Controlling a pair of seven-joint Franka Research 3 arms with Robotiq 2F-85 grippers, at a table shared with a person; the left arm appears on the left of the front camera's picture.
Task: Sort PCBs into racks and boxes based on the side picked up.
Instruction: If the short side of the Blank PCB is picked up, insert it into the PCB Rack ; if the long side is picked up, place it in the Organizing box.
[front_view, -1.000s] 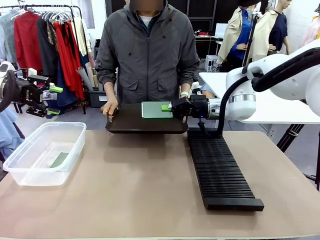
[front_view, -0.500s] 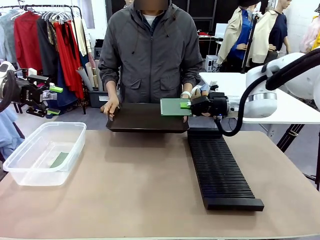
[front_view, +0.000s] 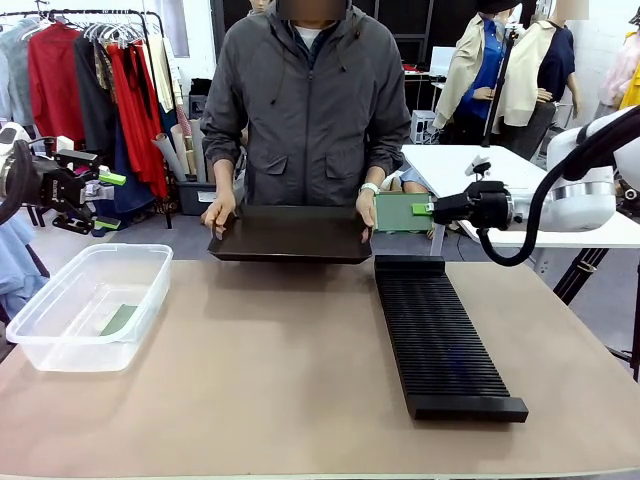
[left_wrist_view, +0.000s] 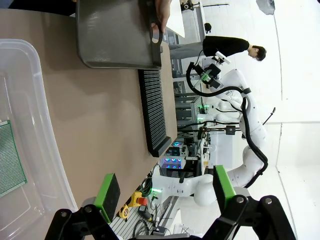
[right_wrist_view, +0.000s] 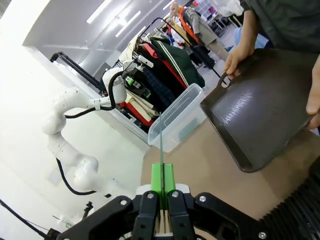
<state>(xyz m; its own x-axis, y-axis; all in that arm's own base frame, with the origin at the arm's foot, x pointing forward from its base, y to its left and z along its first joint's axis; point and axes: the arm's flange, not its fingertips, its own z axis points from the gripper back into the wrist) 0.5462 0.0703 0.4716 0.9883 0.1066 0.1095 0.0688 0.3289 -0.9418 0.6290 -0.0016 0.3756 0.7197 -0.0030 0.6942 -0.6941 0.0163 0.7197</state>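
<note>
Past the rack's (front_view: 435, 335) far end, a PCB (front_view: 400, 212) is pinched by one edge in the right gripper (front_view: 421, 209): judged light, stiff, thin, slip-prone. Left gripper (front_view: 110, 200) is held spread, empty.

1. Two PCBs were counted: the first PCB (front_view: 401, 212) and the second PCB (front_view: 119, 320).
2. One rack (front_view: 440, 340) was counted.
3. One box (front_view: 70, 356) was counted.
4. One tray (front_view: 290, 240) was counted.
5. Two grippers were counted: the left gripper (front_view: 111, 201) and the right gripper (front_view: 422, 209).
6. One person (front_view: 305, 110) stood at the one counter (front_view: 280, 390).
</note>
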